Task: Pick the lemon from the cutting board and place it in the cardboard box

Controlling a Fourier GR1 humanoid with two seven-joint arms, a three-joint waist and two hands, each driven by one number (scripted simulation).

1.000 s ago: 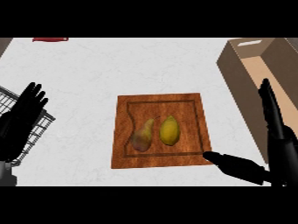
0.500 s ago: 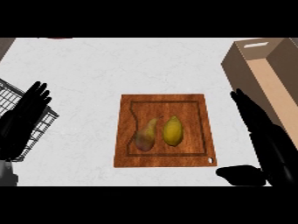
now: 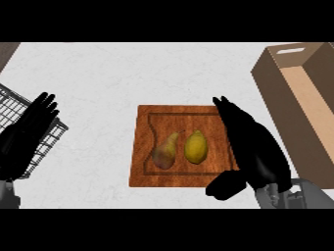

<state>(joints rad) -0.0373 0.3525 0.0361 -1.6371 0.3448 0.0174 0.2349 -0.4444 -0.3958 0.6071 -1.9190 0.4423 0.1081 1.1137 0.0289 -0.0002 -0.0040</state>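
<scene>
Lemon (image 3: 195, 146) lies right of centre on the cutting board (image 3: 144, 176), yellow and untouched, with a mottled brownish pear-shaped fruit (image 3: 165, 152) just beside it on the left. What has changed over the last second is our right hand (image 3: 248, 144): it has swung in from the counter beside the cardboard box (image 3: 308, 112) and now hangs over the board's right edge, much closer to the lemon. Its fingers are straight and released, pointing away from us along the board, with the thumb spread low at the board's near right corner; nothing is held. We read this as the approach step nearly done, with the grasp itself not yet begun.

Our left hand (image 3: 26, 139) rests open, fingers up, at the left over a black wire basket (image 3: 3, 105).

For room, the lemon sits just left of our right hand, so the closing move is short. The tight side is the left one: the neighbouring fruit is close enough that a finger reaching round could nudge it. The board's shallow groove is no real obstacle. The box stands open-topped to the right, apart from the board, and its tall near wall means we will likely need to lift well up before carrying across.
</scene>
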